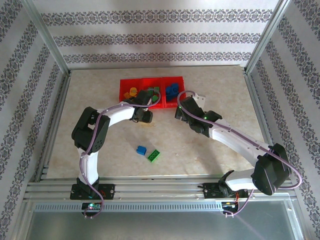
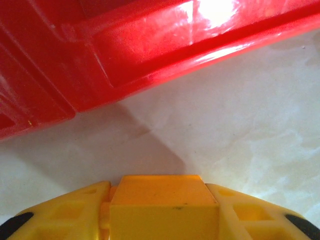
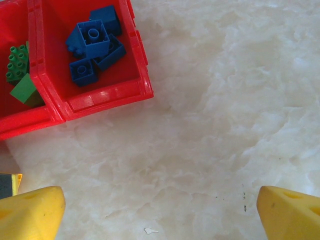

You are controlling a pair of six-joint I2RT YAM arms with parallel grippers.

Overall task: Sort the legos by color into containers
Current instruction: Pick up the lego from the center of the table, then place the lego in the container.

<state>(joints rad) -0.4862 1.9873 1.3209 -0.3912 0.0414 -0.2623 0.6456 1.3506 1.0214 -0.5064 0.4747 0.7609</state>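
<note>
The red containers [image 1: 122, 96] stand in a row at the table's middle back, with yellow legos [image 1: 131, 92] in the left bin, green ones [image 1: 153, 92] in the middle and blue ones [image 1: 172, 90] in the right. My left gripper [image 1: 141, 103] hangs just in front of the row. In its wrist view it is shut on a yellow-orange lego [image 2: 162, 205], close above the table beside the red container wall [image 2: 125, 55]. My right gripper [image 1: 188, 99] stands open and holds nothing [image 3: 160, 210], right of the blue legos [image 3: 92, 47].
A loose blue lego [image 1: 141, 149] and a green lego [image 1: 154, 156] lie side by side on the marbled table nearer the arm bases. Metal frame posts and patterned walls close in the table on the left, right and back.
</note>
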